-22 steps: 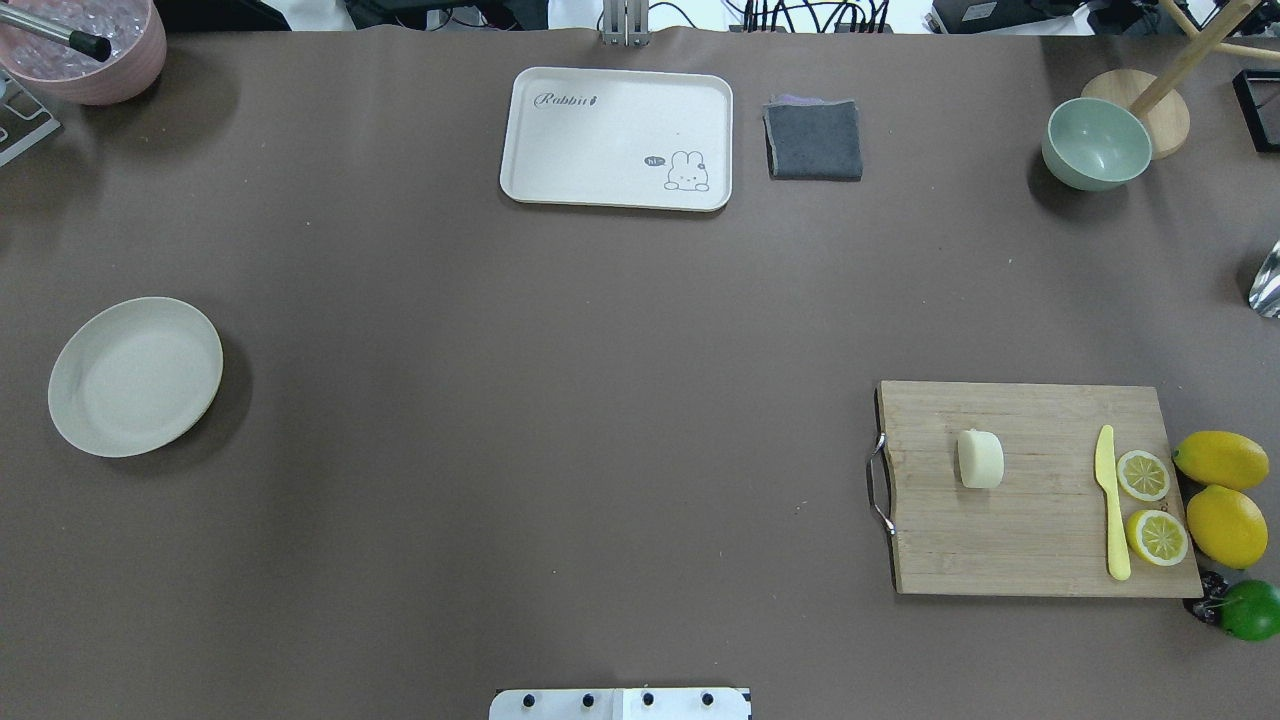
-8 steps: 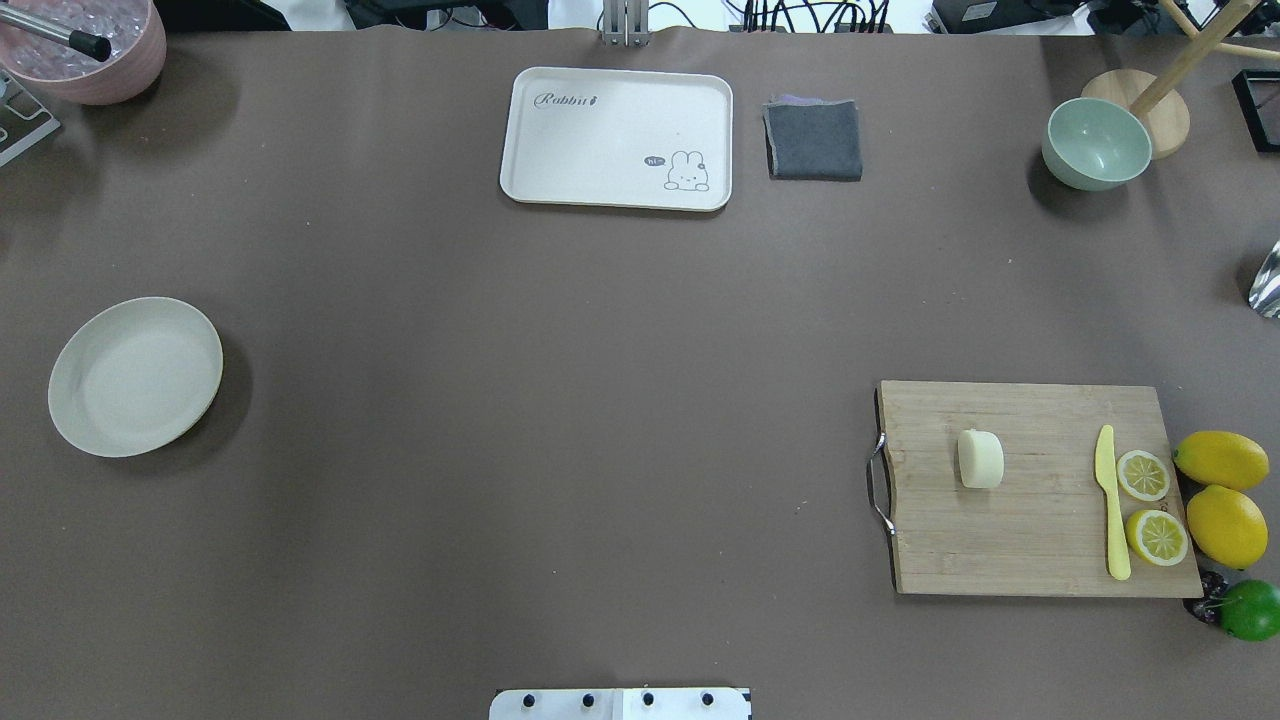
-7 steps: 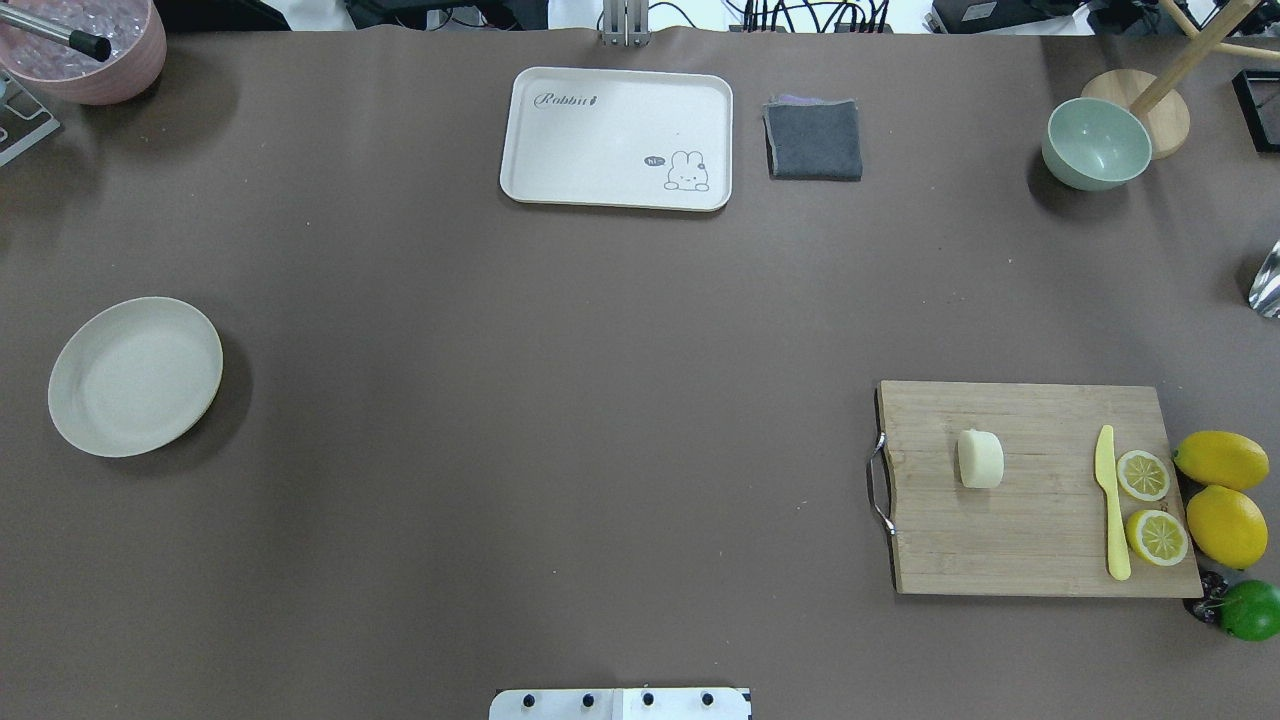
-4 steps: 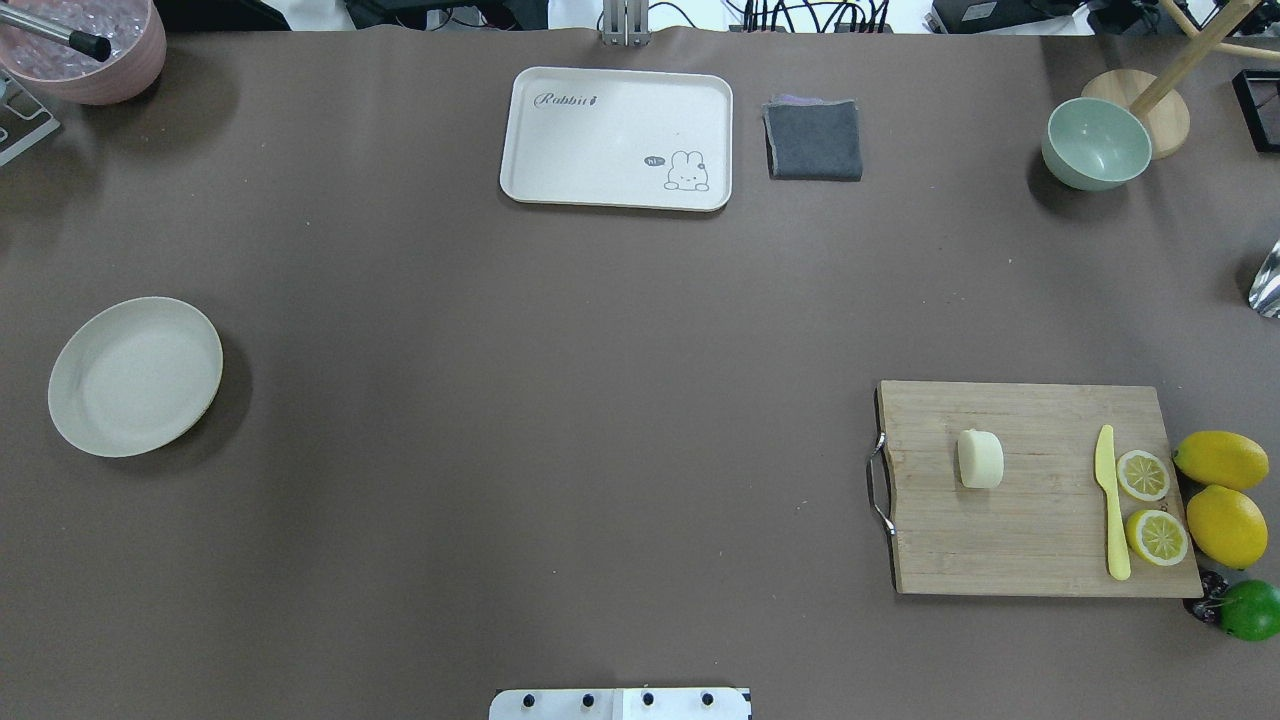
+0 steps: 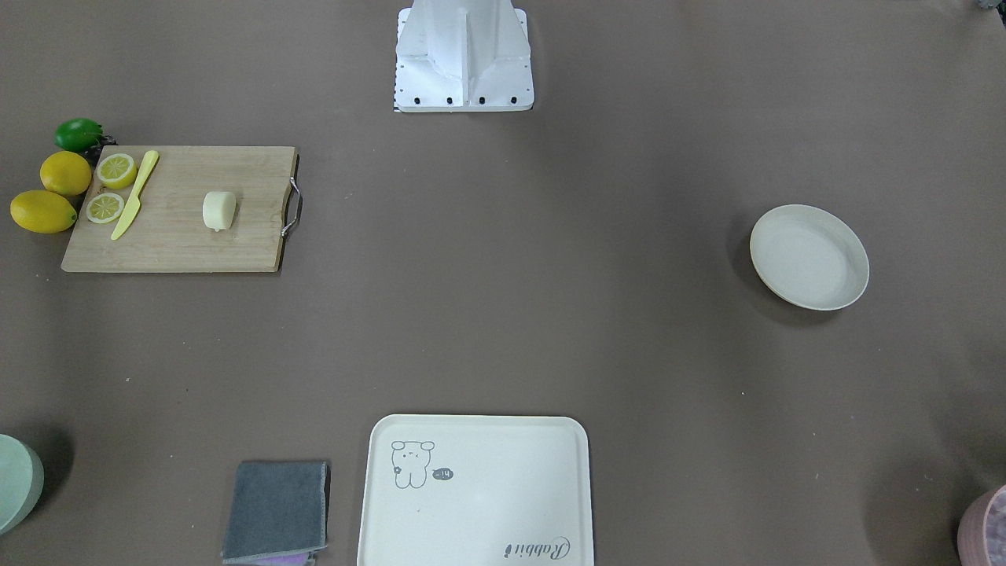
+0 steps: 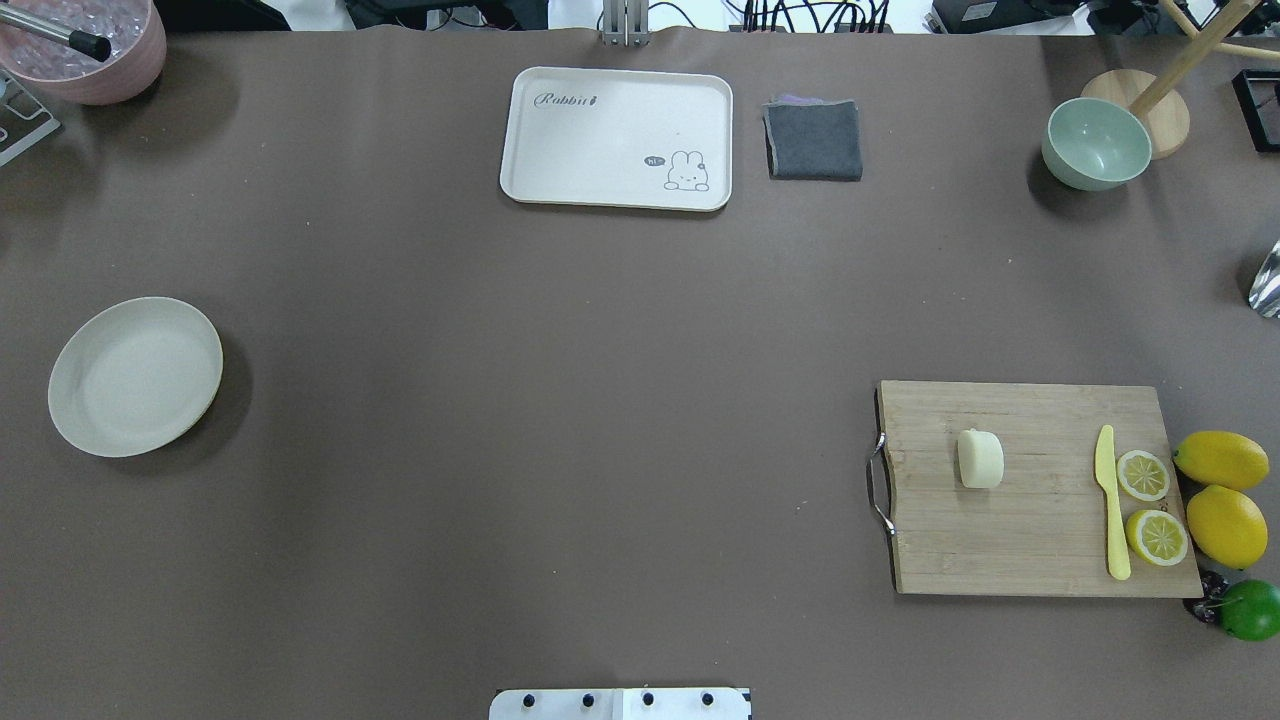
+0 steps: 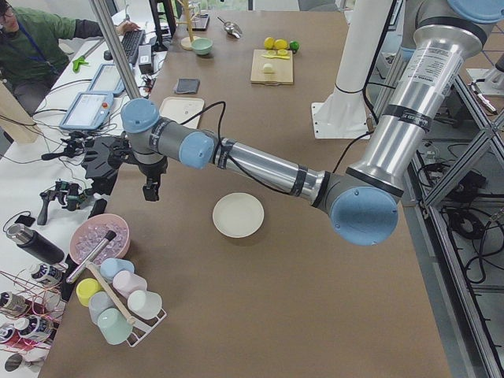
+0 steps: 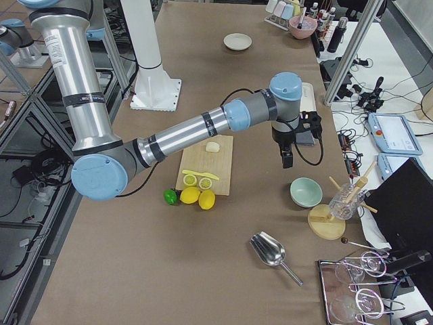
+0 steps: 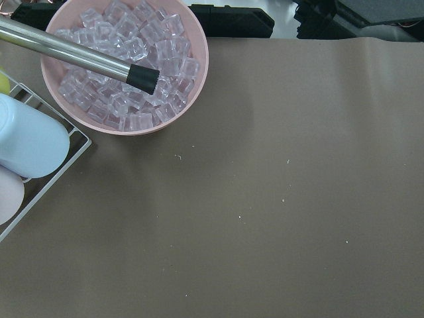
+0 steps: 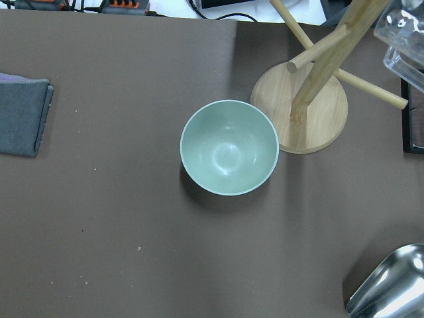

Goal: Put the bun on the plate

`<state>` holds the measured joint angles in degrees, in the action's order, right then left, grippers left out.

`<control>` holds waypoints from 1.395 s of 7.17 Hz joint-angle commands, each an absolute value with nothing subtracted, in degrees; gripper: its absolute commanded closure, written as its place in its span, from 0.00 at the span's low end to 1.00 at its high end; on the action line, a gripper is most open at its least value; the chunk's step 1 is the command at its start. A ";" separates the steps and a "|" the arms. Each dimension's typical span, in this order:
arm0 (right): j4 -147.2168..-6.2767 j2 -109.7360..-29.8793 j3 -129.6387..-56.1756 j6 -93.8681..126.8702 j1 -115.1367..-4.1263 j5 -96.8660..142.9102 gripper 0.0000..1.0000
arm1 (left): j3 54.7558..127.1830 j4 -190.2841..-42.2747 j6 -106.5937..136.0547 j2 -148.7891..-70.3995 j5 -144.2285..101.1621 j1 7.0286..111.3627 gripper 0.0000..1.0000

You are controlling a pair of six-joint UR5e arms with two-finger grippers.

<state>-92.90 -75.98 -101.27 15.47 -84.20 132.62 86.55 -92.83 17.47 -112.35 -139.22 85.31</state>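
Here, bun on board, plate well apart near table edge; left tool, right tool: empty, open or shut unclear.

Overhead & front cams face each other, both show tray; side cams at table ends; wrist cams downward.

The right arm reaches over the brown surface, its gripper pointing down. The bun lies on the cutting board at the gripper's 9 o'clock. A green bowl sits at 5 o'clock and the plate far off at 11.
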 commanded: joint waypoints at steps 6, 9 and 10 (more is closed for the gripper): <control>-92.90 -75.07 -101.07 15.47 -82.79 132.63 0.00 | 86.66 -92.73 17.49 -112.24 -139.22 84.81 0.02; -92.81 -72.88 -100.81 15.56 -79.73 132.19 0.00 | 86.14 -92.81 17.58 -112.24 -139.31 84.29 0.02; -92.81 -72.60 -100.90 15.73 -79.63 131.75 0.00 | 86.13 -92.73 17.67 -112.24 -139.31 83.94 0.02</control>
<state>-92.82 -73.35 -100.94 15.59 -80.41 132.22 86.22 -92.77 17.59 -112.25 -139.28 84.28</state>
